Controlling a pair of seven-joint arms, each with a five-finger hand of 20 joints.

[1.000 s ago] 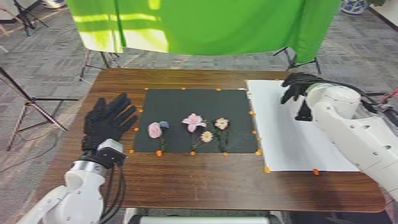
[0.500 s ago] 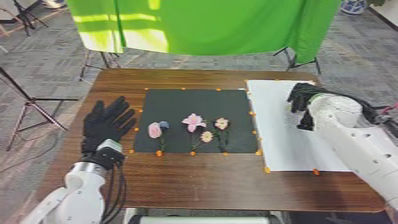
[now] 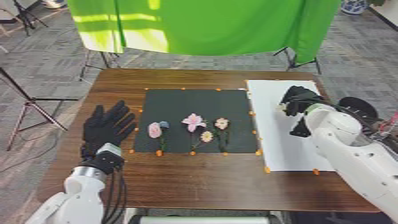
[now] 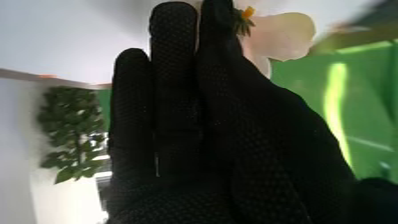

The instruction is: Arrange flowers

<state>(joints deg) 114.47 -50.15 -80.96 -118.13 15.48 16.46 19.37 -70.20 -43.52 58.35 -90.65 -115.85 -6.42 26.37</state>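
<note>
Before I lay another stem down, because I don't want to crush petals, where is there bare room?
Bare: the black sheet beyond the flowers; the white sheet's near part, between black sheet and right arm; the table between black sheet and near edge. Crowded: the black sheet's near half, where the flowers lie, and under the right hand.

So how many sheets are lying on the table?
2: a black sheet in the middle, bearing flowers, and a white sheet to its right, partly hidden behind the robot's right arm.

Brightly lit, w/ strong yel. glare patches on grn cloth [image 3: 209, 27]
</note>
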